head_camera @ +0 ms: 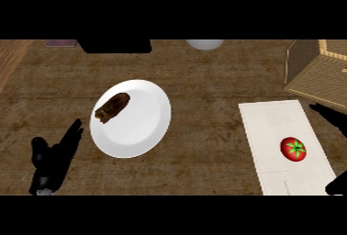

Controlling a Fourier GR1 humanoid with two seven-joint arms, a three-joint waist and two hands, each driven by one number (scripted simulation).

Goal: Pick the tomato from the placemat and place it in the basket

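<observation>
Both hands open, empty | right hand [330,120] beside tomato [293,148]; untouched on placemat [274,120]

Plate [132,120] sits mid-table [203,82], a piece of food [112,108] on its left half. Placemat [288,147] lies to the right, tomato [293,148] on it, nearer the right edge. Basket [317,69] stands behind the placemat, far right. Left hand [54,158] rests left of the plate; right hand [332,120] just right of the placemat.
</observation>
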